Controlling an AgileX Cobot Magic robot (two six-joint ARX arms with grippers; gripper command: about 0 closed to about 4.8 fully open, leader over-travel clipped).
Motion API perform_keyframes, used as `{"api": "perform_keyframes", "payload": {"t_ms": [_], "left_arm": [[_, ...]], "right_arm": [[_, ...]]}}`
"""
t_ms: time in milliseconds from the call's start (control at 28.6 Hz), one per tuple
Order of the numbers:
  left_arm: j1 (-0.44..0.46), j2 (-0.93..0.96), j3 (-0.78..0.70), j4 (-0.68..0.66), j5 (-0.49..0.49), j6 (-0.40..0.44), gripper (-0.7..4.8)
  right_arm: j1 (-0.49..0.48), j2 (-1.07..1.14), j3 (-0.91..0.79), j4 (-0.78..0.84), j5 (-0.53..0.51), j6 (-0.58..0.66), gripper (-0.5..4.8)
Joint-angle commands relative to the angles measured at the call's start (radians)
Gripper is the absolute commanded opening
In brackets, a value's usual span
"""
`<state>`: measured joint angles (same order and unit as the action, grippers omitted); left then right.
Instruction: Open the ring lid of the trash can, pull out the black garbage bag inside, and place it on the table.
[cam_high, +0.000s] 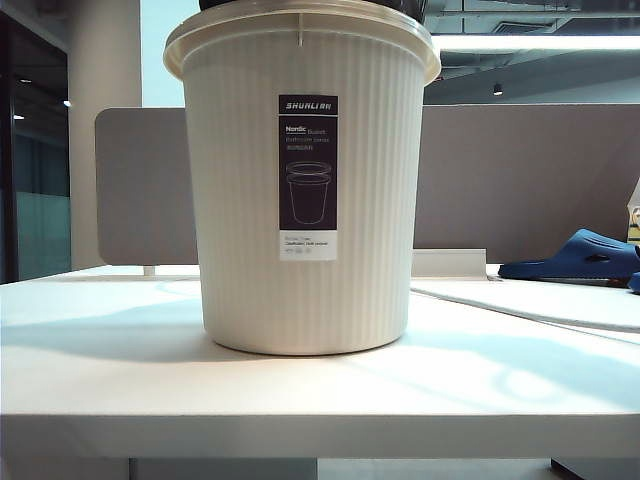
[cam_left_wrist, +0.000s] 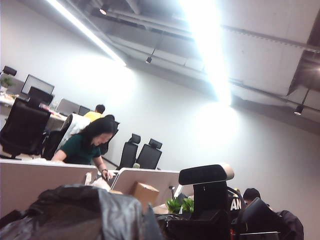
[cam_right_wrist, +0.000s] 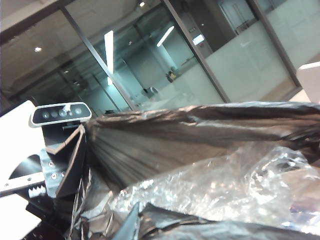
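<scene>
Poking out of the can (cam_high: 305, 200) on the table (cam_high: 120, 370), the bag (cam_right_wrist: 200, 140) is looking soft, light and slippery. Both grippers are hiding up by it; their jaws are pinched together, probably on its crinkly top, the best place to grab.

Lighting: my left wrist view flares under ceiling strips (cam_left_wrist: 210, 45); exterior bright, soft table (cam_high: 100, 380) shadows; foreground bag (cam_right_wrist: 210, 190) possibly blurred.
</scene>
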<state>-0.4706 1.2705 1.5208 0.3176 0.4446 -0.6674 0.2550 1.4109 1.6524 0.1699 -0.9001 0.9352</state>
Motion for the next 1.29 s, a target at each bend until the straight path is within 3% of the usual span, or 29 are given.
{"api": "perform_keyframes", "payload": {"t_ms": [35, 419, 699, 943, 1292], "left_arm": [[-0.001, 0.010, 0.035, 0.012, 0.009, -0.001, -0.05], [-0.002, 0.116, 0.211, 0.014, 0.061, -0.068, -0.05], [-0.002, 0.119, 0.213, 0.064, 0.070, -0.079, -0.05], [-0.002, 0.121, 0.213, 0.145, 0.072, -0.160, -0.05], [-0.006, 0.122, 0.213, 0.193, 0.080, -0.204, -0.05]], "right_arm": [[0.002, 0.013, 0.059, 0.029, 0.006, 0.025, -0.06], [0.001, 0.026, 0.119, 0.042, 0.007, 0.038, -0.06], [0.001, 0.026, 0.126, 0.106, 0.031, 0.041, -0.06], [0.001, 0.037, 0.220, 0.103, 0.028, 0.039, -0.06], [-0.028, 0.037, 0.232, 0.099, 0.021, 0.041, -0.06]]}}
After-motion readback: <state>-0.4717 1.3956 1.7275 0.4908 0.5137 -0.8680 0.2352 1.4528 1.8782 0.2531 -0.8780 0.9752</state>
